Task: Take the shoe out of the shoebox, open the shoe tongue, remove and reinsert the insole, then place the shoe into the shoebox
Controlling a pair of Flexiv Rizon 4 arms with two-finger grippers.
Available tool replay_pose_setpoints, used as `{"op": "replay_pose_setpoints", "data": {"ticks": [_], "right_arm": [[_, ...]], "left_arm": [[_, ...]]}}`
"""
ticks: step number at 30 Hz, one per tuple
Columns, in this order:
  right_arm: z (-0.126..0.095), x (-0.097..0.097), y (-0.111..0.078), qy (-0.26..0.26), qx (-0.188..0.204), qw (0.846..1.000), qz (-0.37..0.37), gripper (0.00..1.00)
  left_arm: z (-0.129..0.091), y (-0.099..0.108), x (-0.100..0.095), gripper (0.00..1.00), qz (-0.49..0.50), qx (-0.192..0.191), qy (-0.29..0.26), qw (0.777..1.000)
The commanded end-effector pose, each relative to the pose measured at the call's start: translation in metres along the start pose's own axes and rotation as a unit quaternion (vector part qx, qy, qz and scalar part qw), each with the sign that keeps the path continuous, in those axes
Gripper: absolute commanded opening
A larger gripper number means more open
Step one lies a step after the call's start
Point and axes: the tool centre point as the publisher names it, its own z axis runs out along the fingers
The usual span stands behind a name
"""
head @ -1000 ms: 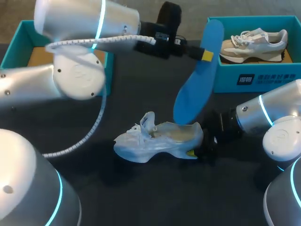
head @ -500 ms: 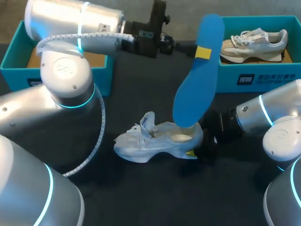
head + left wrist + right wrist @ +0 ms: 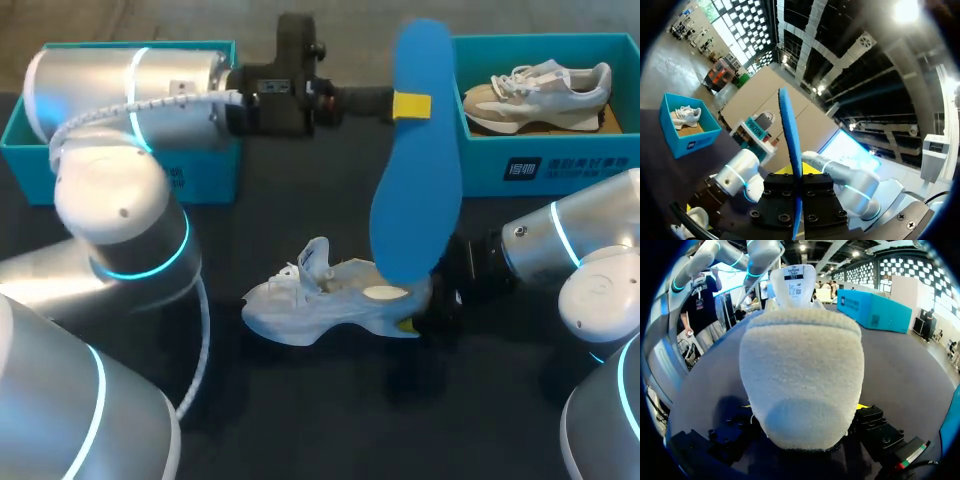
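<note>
A white shoe point(image 3: 320, 300) stands on the dark table, toe to the left. My right gripper point(image 3: 420, 318) is at its heel, shut on it. In the right wrist view the fuzzy heel point(image 3: 800, 375) fills the space between the fingers, and the tongue stands up beyond it. My left gripper point(image 3: 411, 104) is shut on a blue insole point(image 3: 415, 200) near its upper end. The insole hangs almost upright, its lower end over the shoe's heel opening. Seen edge-on in the left wrist view, the insole point(image 3: 790, 130) is pinched between the fingers of the left gripper point(image 3: 797, 187).
A teal shoebox point(image 3: 560, 160) at the back right holds a second pale shoe point(image 3: 540, 88). Another teal box point(image 3: 205, 180) stands at the back left, mostly behind my left arm. Dark bare table lies in front of the shoe.
My left arm has swung and drawn its gripper left and slightly up, turning the insole more upright. The shoe and my right gripper have stayed put.
</note>
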Motion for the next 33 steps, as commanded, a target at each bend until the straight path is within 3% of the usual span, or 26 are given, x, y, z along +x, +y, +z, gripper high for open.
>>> {"op": "replay_pose_setpoints", "data": {"ticks": [1, 8, 12, 19, 23, 33], "right_arm": [[0.004, 0.001, -0.001, 0.000, 0.003, 1.000, 0.001, 0.00], [0.004, 0.001, -0.001, 0.000, 0.003, 1.000, 0.001, 0.00], [0.004, 0.001, -0.001, 0.000, 0.003, 1.000, 0.001, 0.00], [0.004, 0.001, -0.001, 0.000, 0.003, 1.000, 0.001, 0.00], [0.004, 0.001, -0.001, 0.000, 0.003, 1.000, 0.001, 0.00], [0.004, 0.001, -0.001, 0.000, 0.003, 1.000, 0.001, 0.00]], "left_arm": [[-0.010, 0.007, 0.007, 0.00, -0.015, 0.035, 0.023, 0.999], [-0.015, 0.009, 0.022, 0.00, -0.057, 0.040, 0.036, 0.997], [-0.020, 0.016, 0.037, 0.00, -0.052, 0.056, 0.016, 0.997], [-0.011, 0.031, 0.059, 0.00, -0.047, 0.044, 0.020, 0.998], [-0.010, 0.035, 0.062, 0.00, -0.030, 0.060, 0.006, 0.998], [-0.011, 0.046, 0.062, 0.00, -0.031, 0.053, 0.013, 0.998]]}}
